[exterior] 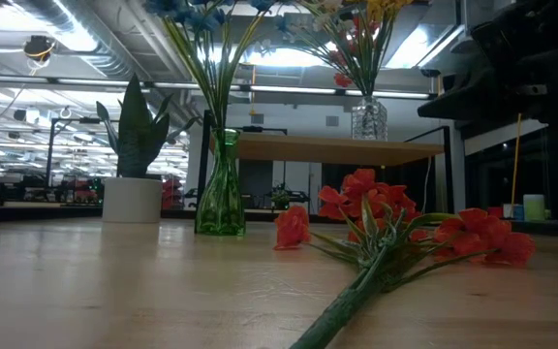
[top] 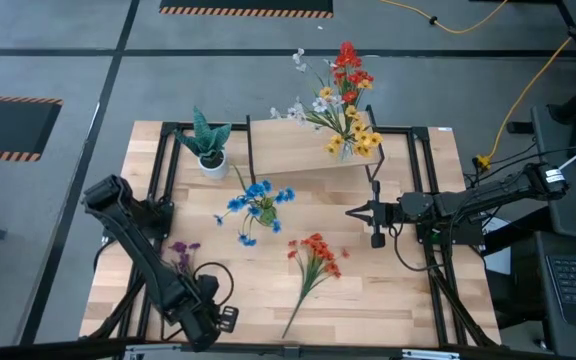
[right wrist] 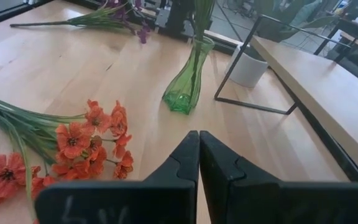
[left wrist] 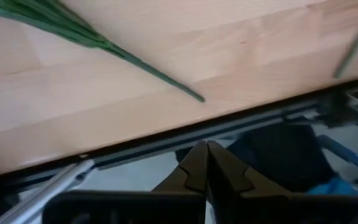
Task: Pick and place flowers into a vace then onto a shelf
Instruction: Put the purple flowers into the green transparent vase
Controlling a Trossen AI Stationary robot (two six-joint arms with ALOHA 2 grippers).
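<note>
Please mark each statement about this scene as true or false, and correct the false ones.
1. The orange flowers lie flat on the table. True.
2. The green vase is empty. False: it holds blue flowers.
3. A clear vase with mixed flowers stands on the shelf. True.
4. The right gripper holds a stem. False: it is shut on nothing.
5. The purple flowers stand in the white pot. False: they lie on the table.

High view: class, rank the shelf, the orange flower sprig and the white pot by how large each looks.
1. Shelf, largest.
2. Orange flower sprig, lying on the table.
3. White pot, smallest.
</note>
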